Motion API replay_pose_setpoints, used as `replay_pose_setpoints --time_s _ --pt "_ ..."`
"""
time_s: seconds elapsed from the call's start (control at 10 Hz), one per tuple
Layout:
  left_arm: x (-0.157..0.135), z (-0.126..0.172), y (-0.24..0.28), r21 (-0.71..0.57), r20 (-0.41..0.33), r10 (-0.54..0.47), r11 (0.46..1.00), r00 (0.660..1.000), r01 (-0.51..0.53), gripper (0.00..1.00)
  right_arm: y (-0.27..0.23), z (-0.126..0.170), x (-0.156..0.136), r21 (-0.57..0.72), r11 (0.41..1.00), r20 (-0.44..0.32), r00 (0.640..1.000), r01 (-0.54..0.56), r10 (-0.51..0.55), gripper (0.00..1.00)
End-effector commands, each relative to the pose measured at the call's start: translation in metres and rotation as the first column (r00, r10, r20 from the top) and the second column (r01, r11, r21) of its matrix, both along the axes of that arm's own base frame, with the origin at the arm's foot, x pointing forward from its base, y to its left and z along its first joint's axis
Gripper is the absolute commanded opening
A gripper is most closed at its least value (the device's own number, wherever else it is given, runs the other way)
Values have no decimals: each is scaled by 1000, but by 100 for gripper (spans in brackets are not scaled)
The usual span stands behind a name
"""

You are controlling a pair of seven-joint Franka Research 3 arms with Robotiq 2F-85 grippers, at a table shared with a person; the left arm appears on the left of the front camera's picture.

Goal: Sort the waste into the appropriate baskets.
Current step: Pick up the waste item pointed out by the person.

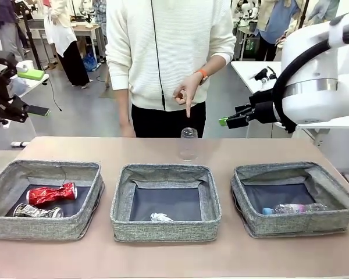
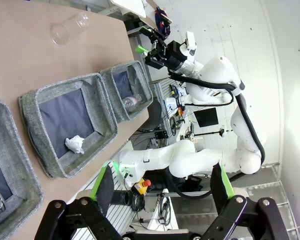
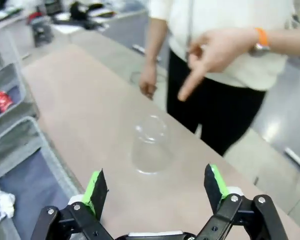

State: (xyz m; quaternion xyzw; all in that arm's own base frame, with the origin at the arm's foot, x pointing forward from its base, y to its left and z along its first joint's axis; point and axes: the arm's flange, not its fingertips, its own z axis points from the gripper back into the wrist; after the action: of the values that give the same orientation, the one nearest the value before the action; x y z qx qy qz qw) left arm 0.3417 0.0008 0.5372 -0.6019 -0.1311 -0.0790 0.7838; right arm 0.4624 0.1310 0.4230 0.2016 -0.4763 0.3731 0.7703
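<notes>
open right gripper, clear plastic cup upside down, person's hand pointing

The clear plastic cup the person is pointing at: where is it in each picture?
Front view: clear plastic cup upside down, behind the middle basket.
Left wrist view: top left, on bare table.
Right wrist view: centre.
Shared landmark: the paper wad in that basket.

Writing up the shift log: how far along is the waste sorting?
Mostly done: both crushed cans lie in the left basket, the paper wad in the middle one, the bottle in the right one. In hand: nothing; both grippers are open. Left: the clear plastic cup on the table, which the person's hand points at.
</notes>
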Motion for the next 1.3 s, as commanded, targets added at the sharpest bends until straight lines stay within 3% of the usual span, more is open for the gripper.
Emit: replay_pose_setpoints --time_s 0.0,0.1,0.2,0.3,0.4,0.5,0.6,0.7,0.8,0.9,1.2 --pt "0 1 -1 -20 22 -5 1000 1000 6 100 -7 -29 11 -2 949 25 949 -316 316 100" --pt "0 1 -1 -20 22 -5 1000 1000 6 100 -7 -45 31 29 921 -18 921 -388 389 100" --pt "0 1 -1 -20 22 -5 1000 1000 6 100 -14 -52 46 210 812 -36 825 -545 564 100" --pt "0 1 -1 -20 22 -5 1000 1000 6 100 -21 -58 57 162 843 -111 840 -512 532 100" --pt "0 1 -1 -20 22 -5 1000 1000 6 100 -25 -60 63 139 853 -55 856 -503 514 100" --pt "0 1 -1 -20 22 -5 1000 1000 6 100 -18 -68 74 -22 903 -40 903 -429 428 100" --pt "0 1 -1 -20 22 -5 1000 1000 6 100 -20 -75 42 161 845 -63 849 -510 525 100" --pt "0 1 -1 -20 22 -5 1000 1000 6 100 -30 -76 60 111 863 -63 863 -492 501 100" --pt "0 1 -1 -20 22 -5 1000 1000 6 100 -20 -66 59 44 898 -16 898 -438 439 100" --pt "0 1 -1 -20 22 -5 1000 1000 6 100 -6 -79 79 26 912 -101 907 -408 409 100" --pt "0 1 -1 -20 22 -5 1000 1000 6 100 15 -101 120 -6 935 -125 927 -356 352 100"
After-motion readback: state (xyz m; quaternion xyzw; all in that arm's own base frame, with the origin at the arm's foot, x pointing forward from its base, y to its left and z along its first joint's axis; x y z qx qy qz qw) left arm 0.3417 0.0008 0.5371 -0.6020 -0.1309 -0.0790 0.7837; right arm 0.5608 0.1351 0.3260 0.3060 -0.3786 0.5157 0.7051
